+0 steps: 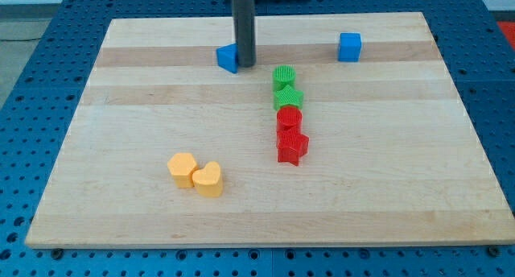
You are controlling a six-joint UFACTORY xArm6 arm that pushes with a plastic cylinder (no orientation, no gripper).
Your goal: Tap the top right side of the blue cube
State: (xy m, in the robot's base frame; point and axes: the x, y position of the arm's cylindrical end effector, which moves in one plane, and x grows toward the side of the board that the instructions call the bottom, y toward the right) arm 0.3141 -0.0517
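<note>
Blue cube (350,47) sits near the worktop (161,108) far edge, well right of the tool's tip (244,65), a bare rod with no jaws, touching another blue block (228,58), so looks like the approach step, next swinging right.

One raised camera faces the whole board (257,221).

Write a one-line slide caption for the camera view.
My tip touches a blue block; the blue cube sits apart.
</note>
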